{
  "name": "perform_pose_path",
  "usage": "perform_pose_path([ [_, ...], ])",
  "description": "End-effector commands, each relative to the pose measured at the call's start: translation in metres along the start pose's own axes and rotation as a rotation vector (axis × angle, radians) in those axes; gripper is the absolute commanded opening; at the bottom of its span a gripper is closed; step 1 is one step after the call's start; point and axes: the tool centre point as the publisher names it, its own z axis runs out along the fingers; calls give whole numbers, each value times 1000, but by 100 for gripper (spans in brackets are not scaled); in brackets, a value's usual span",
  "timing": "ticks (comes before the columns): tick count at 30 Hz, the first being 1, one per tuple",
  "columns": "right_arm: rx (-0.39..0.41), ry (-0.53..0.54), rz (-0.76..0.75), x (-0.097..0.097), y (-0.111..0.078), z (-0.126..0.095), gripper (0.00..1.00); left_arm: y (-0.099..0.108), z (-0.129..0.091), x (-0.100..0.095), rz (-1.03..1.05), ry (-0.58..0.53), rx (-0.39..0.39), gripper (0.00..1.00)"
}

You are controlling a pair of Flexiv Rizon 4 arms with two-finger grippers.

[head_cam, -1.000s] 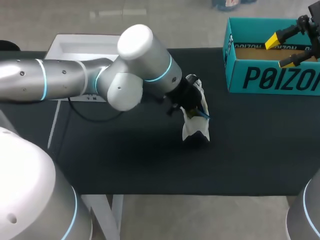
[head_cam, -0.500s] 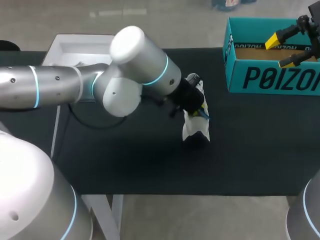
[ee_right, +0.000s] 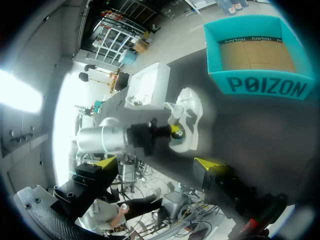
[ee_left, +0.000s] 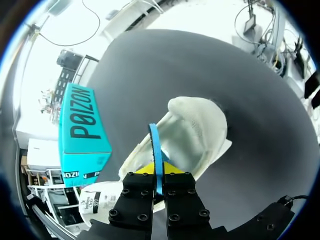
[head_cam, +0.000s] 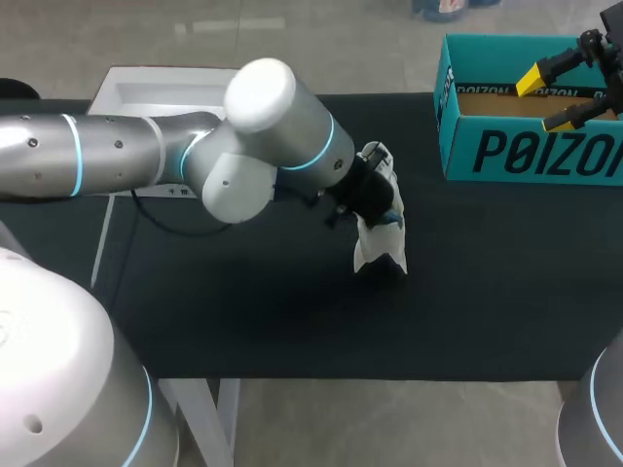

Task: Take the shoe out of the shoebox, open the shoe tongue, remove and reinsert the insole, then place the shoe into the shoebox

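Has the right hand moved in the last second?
No. The right hand is open at the same spot over the box as before. The left hand is shut on the shoe.

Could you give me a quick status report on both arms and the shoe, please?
Left pincer shut on a blue strip in the shoe. Right pincer open, up by the empty shoebox. Shoe out on the table, nothing blocking.
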Motion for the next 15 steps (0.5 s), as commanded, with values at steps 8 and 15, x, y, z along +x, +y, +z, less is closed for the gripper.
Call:
perform_pose_path([
  [8, 3, -2, 0, -1, 2, 0, 100, -21, -14, 5, 8, -2, 72, 47],
  [15, 3, -2, 0, -1, 2, 0, 100, -19, -33, 8, 24, -20, 59, 14],
])
